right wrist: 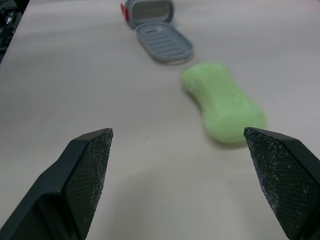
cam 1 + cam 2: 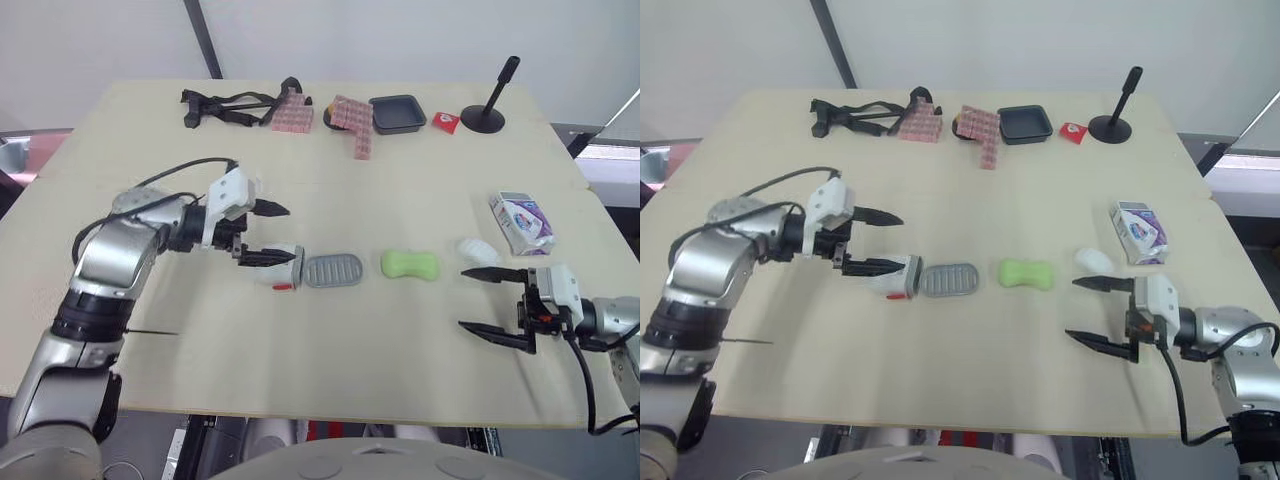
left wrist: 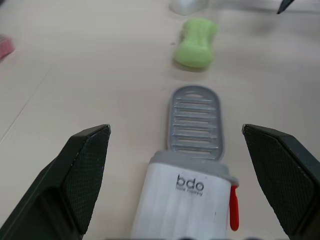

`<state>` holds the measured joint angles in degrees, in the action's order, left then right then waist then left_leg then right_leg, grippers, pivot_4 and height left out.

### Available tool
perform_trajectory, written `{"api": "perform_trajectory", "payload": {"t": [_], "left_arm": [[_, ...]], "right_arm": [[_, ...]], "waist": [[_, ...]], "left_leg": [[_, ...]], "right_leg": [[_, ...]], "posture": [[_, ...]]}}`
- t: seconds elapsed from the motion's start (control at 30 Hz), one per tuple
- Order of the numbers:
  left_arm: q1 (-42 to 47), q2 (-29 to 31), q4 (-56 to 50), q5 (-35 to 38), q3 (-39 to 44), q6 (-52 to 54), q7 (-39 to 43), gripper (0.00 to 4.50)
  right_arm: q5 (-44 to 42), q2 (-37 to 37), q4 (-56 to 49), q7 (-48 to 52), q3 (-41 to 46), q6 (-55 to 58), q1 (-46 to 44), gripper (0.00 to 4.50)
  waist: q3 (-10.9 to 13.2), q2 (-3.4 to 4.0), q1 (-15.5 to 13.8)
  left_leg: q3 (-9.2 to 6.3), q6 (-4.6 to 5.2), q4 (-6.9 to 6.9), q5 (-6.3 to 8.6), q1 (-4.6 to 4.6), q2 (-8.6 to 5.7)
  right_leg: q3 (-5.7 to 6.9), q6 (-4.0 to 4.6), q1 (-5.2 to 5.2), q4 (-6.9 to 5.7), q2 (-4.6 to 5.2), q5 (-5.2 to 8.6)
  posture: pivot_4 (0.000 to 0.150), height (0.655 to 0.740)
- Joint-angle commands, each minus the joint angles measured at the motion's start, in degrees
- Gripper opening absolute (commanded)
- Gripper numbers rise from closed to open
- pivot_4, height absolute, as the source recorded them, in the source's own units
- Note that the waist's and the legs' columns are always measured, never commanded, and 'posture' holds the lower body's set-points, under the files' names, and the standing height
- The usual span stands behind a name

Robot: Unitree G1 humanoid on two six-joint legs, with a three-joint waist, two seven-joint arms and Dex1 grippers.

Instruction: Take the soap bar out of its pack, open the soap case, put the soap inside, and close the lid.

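Left gripper gapes wide astride the soap case; right gripper is spread wide, empty, near the green soap.

One green soap. One case left of the soap, with one grey tray. One pack and one white wrapper right of the soap. Beyond the soap: two pink blocks, one black dish, one red packet, one stand, one strap bundle.
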<state>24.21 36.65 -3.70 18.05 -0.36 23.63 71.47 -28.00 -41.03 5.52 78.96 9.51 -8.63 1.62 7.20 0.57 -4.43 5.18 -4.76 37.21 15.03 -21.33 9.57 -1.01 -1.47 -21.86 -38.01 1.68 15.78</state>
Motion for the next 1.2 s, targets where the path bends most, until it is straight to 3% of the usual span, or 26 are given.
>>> {"api": "perform_trajectory", "payload": {"t": [0.03, 0.3, 0.63, 0.97, 1.2], "left_arm": [[-4.5, -0.8, 0.1, 1.5, 5.9, -6.4, -4.3, 4.49], [-14.3, -0.2, 5.5, 1.9, 12.1, -17.5, -6.9, 4.49], [-16.8, 2.3, 11.7, 4.0, 13.4, -22.5, -4.7, 4.49], [-19.4, 3.2, 8.1, 7.2, 12.2, -21.9, 0.6, 4.49], [-21.2, 2.4, 5.9, 8.5, 12.3, -21.9, 0.7, 4.49]], "right_arm": [[-0.8, -1.1, -3.7, -1.6, 0.9, 2.1, -1.3, 4.50], [-0.4, -4.0, -0.7, -2.4, 3.7, 4.0, -3.9, 4.50], [-0.5, -7.3, 3.5, -0.8, 6.7, 3.6, -2.7, 4.50], [3.6, -16.1, -15.4, -4.9, -5.5, 25.8, -12.3, 4.50], [9.2, -14.4, -20.3, -7.5, -17.0, 33.7, -21.3, 4.50]], "waist": [[0.0, -0.02, -0.3], [0.0, -0.05, -0.1], [0.0, -0.05, 0.2], [0.0, -0.04, 0.1], [0.0, -0.06, -0.2]], "left_leg": [[-0.01, 0.00, 0.00, 0.00, -0.03, -0.01], [-0.07, 0.00, -0.03, 0.00, -0.02, 0.00], [-0.06, 0.01, -0.12, 0.00, -0.01, 0.02], [-0.05, 0.00, -0.13, 0.00, 0.06, 0.10], [-0.05, -0.02, -0.19, -0.01, 0.04, 0.09]], "right_leg": [[0.02, 0.00, 0.01, 0.01, 0.01, 0.00], [0.08, -0.01, 0.02, 0.10, 0.04, 0.00], [0.09, -0.01, 0.02, 0.20, 0.04, 0.00], [0.08, -0.01, 0.02, 0.15, -0.03, 0.00], [0.10, -0.01, 0.00, 0.22, -0.02, 0.00]], "posture": [[0.150, 0.7400], [0.150, 0.7400], [0.150, 0.7400], [0.150, 0.7400], [0.150, 0.7400]]}}
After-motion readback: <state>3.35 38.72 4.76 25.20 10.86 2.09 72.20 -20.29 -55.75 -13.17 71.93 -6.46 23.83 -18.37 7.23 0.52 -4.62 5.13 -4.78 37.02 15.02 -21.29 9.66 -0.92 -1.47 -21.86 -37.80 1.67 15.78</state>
